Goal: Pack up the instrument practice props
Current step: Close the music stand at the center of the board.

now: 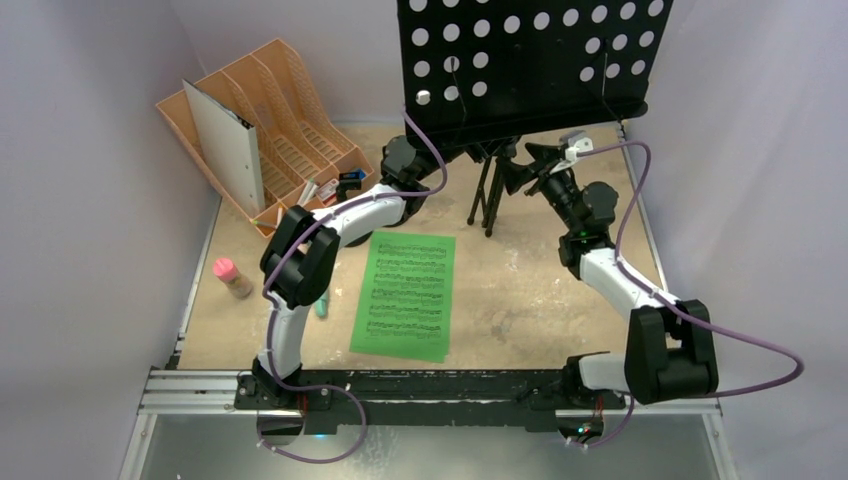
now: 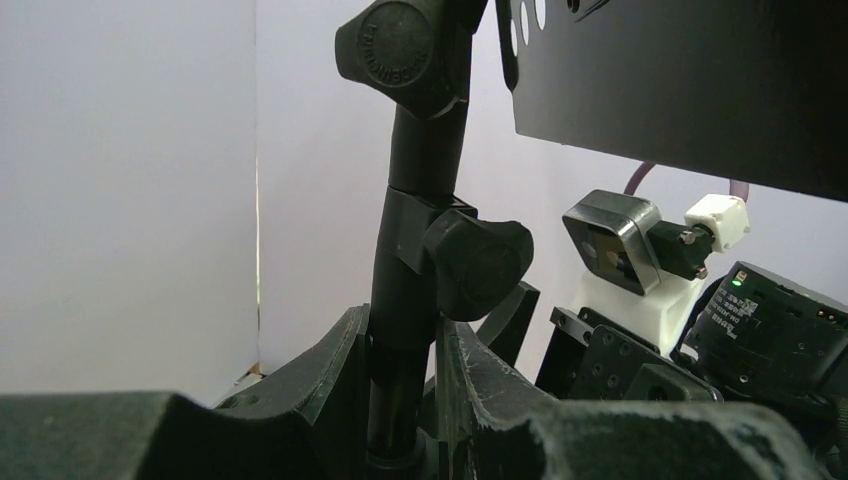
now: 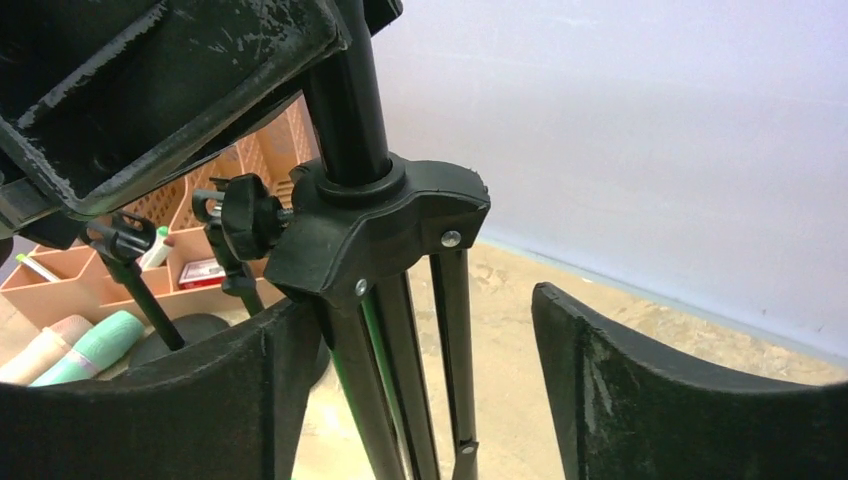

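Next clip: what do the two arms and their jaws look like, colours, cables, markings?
The left arm and right arm match: white curved shells between bulky black joint housings, a purple cable looping along each. Jaws are matte black, broad, scuffed with pale scratches. The right wrist carries a silver-rimmed camera block on a white mount.

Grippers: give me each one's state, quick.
Left gripper: shut on the tripod, at its pole.
Right gripper: jaws open on either side of the tripod's legs, holding nothing.

Top of music desk (image 1: 530, 60) off-frame; teal microphone (image 1: 322, 306) mostly under left arm (image 1: 300, 262).
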Robot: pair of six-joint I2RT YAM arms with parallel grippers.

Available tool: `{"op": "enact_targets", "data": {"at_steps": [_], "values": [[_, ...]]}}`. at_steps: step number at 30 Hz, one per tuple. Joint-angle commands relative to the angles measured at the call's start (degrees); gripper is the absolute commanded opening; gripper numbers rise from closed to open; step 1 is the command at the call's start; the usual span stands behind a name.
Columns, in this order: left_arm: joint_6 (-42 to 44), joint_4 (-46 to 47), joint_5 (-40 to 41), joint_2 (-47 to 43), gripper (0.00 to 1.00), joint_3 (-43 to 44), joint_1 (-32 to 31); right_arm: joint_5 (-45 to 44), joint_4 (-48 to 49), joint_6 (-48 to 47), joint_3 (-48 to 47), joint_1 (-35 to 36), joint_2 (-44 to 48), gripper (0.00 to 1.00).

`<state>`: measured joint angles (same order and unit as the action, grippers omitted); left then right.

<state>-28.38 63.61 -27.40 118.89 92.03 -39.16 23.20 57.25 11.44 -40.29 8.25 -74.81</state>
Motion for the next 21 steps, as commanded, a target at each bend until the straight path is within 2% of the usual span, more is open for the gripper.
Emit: {"op": "enact_targets", "data": {"at_steps": [1, 5, 8, 15, 21], "values": [[-2.6, -6.6, -2.2, -0.5, 0.0, -0.1, -0.7, -0.5, 10.8, 1.2, -1.1, -0.1, -0.7, 0.82], [-3.3, -6.0, -2.3, -0.3, 0.0, 0.1, -0.7, 1.3, 13.9, 1.6, -0.1, -0.1, -3.1, 0.93], [-3.4, -6.0, -2.3, -0.2, 0.0, 0.3, -0.7, 3.0, 15.2, 2.3, -0.3, -0.1, -5.1, 0.95], [-4.3, -5.1, -1.9, 0.3, 0.0, 0.2, -0.7, 4.0, 18.9, 4.0, -0.9, 0.0, -10.0, 0.96], [-5.8, -4.0, -1.0, 0.7, 0.0, 0.2, -0.7, 2.3, 22.2, 6.1, -1.7, 0.3, -13.4, 0.92]]}}
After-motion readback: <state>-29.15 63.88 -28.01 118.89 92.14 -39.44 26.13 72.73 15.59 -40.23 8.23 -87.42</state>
